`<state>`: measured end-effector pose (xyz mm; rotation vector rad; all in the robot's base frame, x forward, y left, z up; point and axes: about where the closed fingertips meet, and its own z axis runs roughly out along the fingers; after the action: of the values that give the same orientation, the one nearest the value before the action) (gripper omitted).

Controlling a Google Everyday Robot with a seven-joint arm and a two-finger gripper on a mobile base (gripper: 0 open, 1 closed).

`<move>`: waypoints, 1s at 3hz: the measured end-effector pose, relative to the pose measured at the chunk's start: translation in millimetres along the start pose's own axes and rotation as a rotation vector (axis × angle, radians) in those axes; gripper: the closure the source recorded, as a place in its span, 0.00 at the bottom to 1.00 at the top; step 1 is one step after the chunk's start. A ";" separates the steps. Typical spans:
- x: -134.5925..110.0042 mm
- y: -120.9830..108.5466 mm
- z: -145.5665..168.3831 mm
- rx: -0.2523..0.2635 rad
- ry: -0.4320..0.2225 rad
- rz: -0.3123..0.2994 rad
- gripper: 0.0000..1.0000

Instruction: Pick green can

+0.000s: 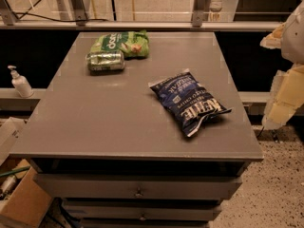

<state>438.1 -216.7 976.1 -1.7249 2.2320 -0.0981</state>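
Grey top (95, 122) of a drawer cabinet, seen from the front and above.

- Can (105, 61): green, shiny metal, laid on its side in the far left part of the top. Nothing is gripping it.
- Green bag (121, 42): flat, white lettering, placed just behind the can and seemingly touching it.
- Blue bag (190, 101): chips, laid at a slant right of centre, well apart from the can.
- Gripper (284, 87): pale, seen at the right edge of the view, off the side of the top and well apart from the can. It is open.
- Drawers (137, 186): stacked under the top, each fitted with a small knob.
- Pump bottle (20, 82): white, stood upright on a ledge to the left of the cabinet.
- Box (23, 203): cardboard, at the lower left.
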 end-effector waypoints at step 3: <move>-36.4 5.4 25.6 0.012 -0.091 -0.062 0.00</move>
<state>448.6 -177.0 958.0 -1.7561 2.1102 -0.0454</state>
